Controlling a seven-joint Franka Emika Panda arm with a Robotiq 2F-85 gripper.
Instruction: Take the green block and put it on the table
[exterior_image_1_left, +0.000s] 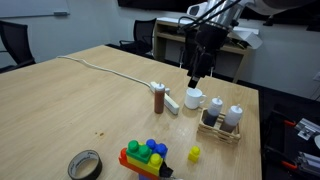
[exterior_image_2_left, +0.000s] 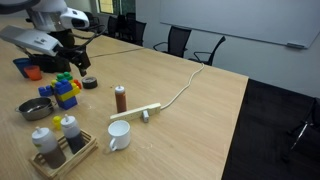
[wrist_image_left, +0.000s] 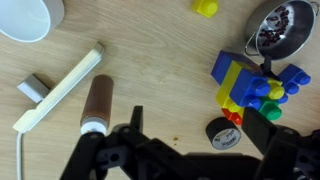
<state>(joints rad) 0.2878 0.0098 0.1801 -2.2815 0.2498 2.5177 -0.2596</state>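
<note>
A green block (wrist_image_left: 275, 103) sits on top of a stack of blue, yellow and red blocks (wrist_image_left: 245, 82). In the wrist view my right finger partly covers it. The stack also shows in both exterior views (exterior_image_1_left: 145, 155) (exterior_image_2_left: 65, 90), with green pieces on top (exterior_image_1_left: 135, 148) (exterior_image_2_left: 63, 76). My gripper (wrist_image_left: 200, 135) is open and empty. It hangs well above the table (exterior_image_1_left: 197, 72) (exterior_image_2_left: 73, 60) and touches nothing.
A black tape roll (wrist_image_left: 225, 135) lies next to the stack. A metal bowl (wrist_image_left: 280, 25), a loose yellow block (wrist_image_left: 206, 7), a brown bottle (wrist_image_left: 97, 103), a white power strip (wrist_image_left: 60, 88) and a white mug (wrist_image_left: 30, 18) are on the table. A wooden rack with bottles (exterior_image_1_left: 222, 118) stands by the mug.
</note>
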